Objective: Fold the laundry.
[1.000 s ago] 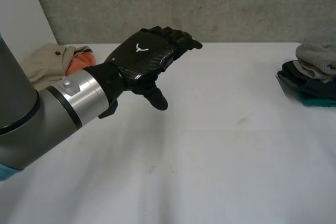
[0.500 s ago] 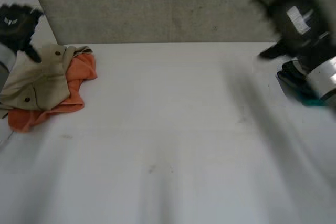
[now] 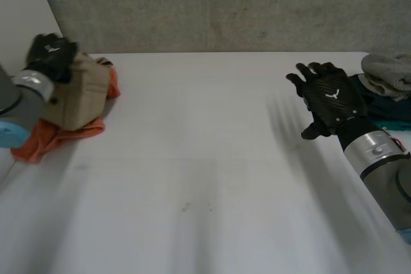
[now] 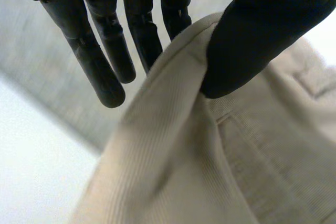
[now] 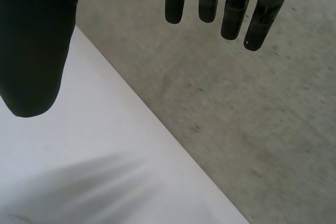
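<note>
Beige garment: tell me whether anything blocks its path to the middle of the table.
Nothing visible does. The left hand pinches the beige garment atop the orange cloth. The table beyond lies bare, and the right hand is open, well aside.

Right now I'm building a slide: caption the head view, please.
Left hand pinches the beige garment atop the orange cloth; right hand hovers open beside the folded stack.
</note>
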`<move>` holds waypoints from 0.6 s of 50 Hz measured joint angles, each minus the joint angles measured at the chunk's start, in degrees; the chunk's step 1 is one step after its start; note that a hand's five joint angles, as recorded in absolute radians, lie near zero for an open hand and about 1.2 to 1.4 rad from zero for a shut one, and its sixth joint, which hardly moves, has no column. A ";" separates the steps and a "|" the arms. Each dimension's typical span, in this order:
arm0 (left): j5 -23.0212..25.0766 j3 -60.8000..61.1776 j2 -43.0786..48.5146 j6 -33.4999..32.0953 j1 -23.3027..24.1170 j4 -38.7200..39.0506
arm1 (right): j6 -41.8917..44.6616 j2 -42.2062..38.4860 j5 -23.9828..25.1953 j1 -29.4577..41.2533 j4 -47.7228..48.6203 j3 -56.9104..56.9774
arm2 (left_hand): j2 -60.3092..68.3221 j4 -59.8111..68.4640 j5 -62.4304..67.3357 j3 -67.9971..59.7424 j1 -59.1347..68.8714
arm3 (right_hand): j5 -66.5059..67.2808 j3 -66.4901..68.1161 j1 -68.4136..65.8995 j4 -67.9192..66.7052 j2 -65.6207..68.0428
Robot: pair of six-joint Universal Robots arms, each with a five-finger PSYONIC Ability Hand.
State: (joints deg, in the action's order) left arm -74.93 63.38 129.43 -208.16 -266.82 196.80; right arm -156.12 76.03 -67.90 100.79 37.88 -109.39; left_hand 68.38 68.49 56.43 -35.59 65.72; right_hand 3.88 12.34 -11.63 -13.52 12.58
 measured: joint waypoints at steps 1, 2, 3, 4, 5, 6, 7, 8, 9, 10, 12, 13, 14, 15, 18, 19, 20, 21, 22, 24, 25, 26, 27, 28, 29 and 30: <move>0.39 1.87 -2.15 0.72 1.97 0.20 | -0.04 0.17 -0.61 -0.19 -0.10 0.01 | 0.01 0.01 0.00 0.00 0.00 | 0.00 0.00 0.00 0.00 0.00; 0.92 3.95 -4.54 1.65 4.30 0.42 | -0.08 0.36 -1.28 -0.42 -0.26 0.03 | 0.01 0.01 0.00 0.00 0.00 | 0.00 0.00 0.00 0.00 0.00; 1.23 4.92 -5.61 2.12 5.39 0.48 | -0.09 0.45 -1.62 -0.55 -0.37 0.05 | 0.03 0.01 0.00 0.00 0.00 | 0.00 0.00 0.00 0.00 0.00; 1.92 6.80 -7.70 3.12 7.60 0.60 | -0.11 0.63 -2.31 -0.82 -0.60 0.11 | 0.03 0.02 0.00 0.00 0.00 | 0.00 0.00 0.00 0.00 0.00; 2.77 8.68 -9.73 4.24 9.87 0.70 | -0.14 0.80 -2.93 -1.11 -0.87 0.18 | 0.03 0.02 0.00 0.00 0.00 | 0.00 0.00 0.00 0.00 0.00; 3.49 10.12 -11.29 5.17 11.68 0.77 | -0.15 0.91 -3.39 -1.34 -1.10 0.23 | 0.03 0.05 0.00 0.00 0.00 | 0.00 0.00 0.00 0.00 0.00; 5.02 12.83 -14.09 7.07 15.12 0.85 | -0.18 1.10 -4.21 -1.83 -1.59 0.36 | 0.03 0.08 0.00 0.00 0.00 | 0.00 0.00 0.00 0.00 0.00; 6.01 14.44 -15.60 8.29 17.22 0.88 | -0.20 1.19 -4.59 -2.12 -1.90 0.42 | 0.03 0.16 0.00 0.00 0.00 | 0.00 0.00 0.00 0.00 0.00; 6.50 15.21 -16.28 8.90 18.25 0.90 | -0.21 1.22 -4.76 -2.26 -2.04 0.45 | 0.03 0.16 0.00 0.00 0.00 | 0.00 0.00 0.00 0.00 0.00; 8.02 17.48 -18.20 10.85 21.44 0.94 | -0.23 1.31 -5.21 -2.68 -2.48 0.54 | 0.03 0.22 0.00 0.00 0.00 | 0.00 0.00 0.00 0.00 0.00; 9.44 19.67 -19.66 12.86 24.79 0.98 | -0.25 1.35 -5.51 -3.07 -2.89 0.64 | 0.03 0.22 0.00 0.00 0.00 | 0.00 0.00 0.00 0.00 0.00; 9.89 20.41 -19.95 13.52 26.00 0.98 | -0.26 1.35 -5.55 -3.17 -3.01 0.67 | -1.84 -1.72 -1.41 -3.80 -1.62 | 0.00 0.00 0.00 0.00 0.00; 10.09 20.75 -20.04 13.83 26.58 0.98 | -0.26 1.34 -5.57 -3.21 -3.08 0.68 | -2.97 -2.28 -1.82 -4.70 -2.05 | 0.00 0.00 0.00 0.00 0.00; 10.62 21.93 -20.12 14.88 28.94 0.97 | -0.29 1.32 -5.59 -3.33 -3.27 0.73 | -11.75 -10.83 -9.04 -11.55 -10.44 | 0.00 0.00 0.00 0.00 0.00; 10.71 22.83 -19.34 15.59 31.47 0.84 | -0.33 1.28 -5.56 -3.35 -3.49 0.78 | -25.78 -25.82 -23.90 2.55 -27.59 | 0.00 0.00 0.00 0.00 0.00; 10.41 23.09 -18.63 15.70 32.59 0.71 | -0.38 1.23 -5.46 -3.30 -3.85 0.88 | -47.51 -46.86 -44.83 19.35 -49.78 | 0.00 0.00 0.00 0.00 0.00; 10.23 23.16 -18.35 15.69 32.91 0.65 | -0.39 1.21 -5.42 -3.28 -3.99 0.92 | -47.51 -46.86 -44.83 19.35 -49.78 | 0.00 0.00 0.00 0.00 0.00; 9.86 23.24 -17.93 15.65 33.33 0.57 | -0.41 1.19 -5.35 -3.24 -4.22 0.97 | -47.51 -46.86 -44.83 19.35 -49.78 | 0.00 0.00 0.00 0.00 0.00; 9.27 23.27 -17.54 15.56 33.66 0.50 | -0.44 1.17 -5.26 -3.19 -4.62 1.09 | -56.26 -56.56 -53.70 23.42 -54.81 | 0.00 0.00 0.00 0.00 0.00; 7.74 23.32 -17.12 15.36 33.90 0.29 | -0.47 1.15 -5.14 -3.15 -5.49 1.35 | -56.51 -56.82 -53.71 23.42 -54.81 | 0.00 0.00 0.00 0.00 0.00; 7.74 23.32 -17.12 15.36 33.90 0.29 | -0.47 1.15 -5.14 -3.15 -5.49 1.35 | -56.51 -56.82 -53.71 23.42 -54.81 | 0.00 0.00 0.00 0.00 0.00; 5.74 23.46 -17.14 15.19 33.80 -0.10 | -0.49 1.16 -5.05 -3.15 -6.88 1.87 | -56.51 -56.82 -53.71 23.42 -54.81 | 0.00 0.00 0.00 0.00 0.00; 4.69 23.63 -17.35 15.12 33.67 -0.39 | -0.49 1.18 -4.99 -3.15 -7.74 2.18 | -56.51 -56.82 -53.71 23.42 -54.81 | 0.00 0.00 0.00 0.00 0.00; 3.96 23.80 -17.59 15.08 33.56 -0.65 | -0.48 1.20 -4.98 -3.15 -8.40 2.42 | -56.51 -56.82 -53.71 23.42 -54.81 | 0.00 0.00 0.00 0.00 0.00; 2.36 24.21 -18.32 15.02 33.26 -1.26 | -0.46 1.28 -4.97 -3.18 -10.09 3.01 | -56.51 -56.82 -53.71 23.42 -54.81 | 0.00 0.00 0.00 0.00 0.00; 1.74 24.40 -18.65 15.00 33.13 -1.53 | -0.45 1.33 -4.95 -3.18 -10.77 3.25 | -56.51 -56.82 -53.71 23.42 -54.81 | 0.00 0.00 0.00 0.00 0.00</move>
State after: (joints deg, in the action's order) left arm -73.19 87.78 110.78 -193.16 -233.69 195.27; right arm -156.56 77.36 -72.84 97.62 27.11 -106.14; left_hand 11.87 11.67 2.72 -12.18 10.91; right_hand 3.88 12.34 -11.63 -13.52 12.58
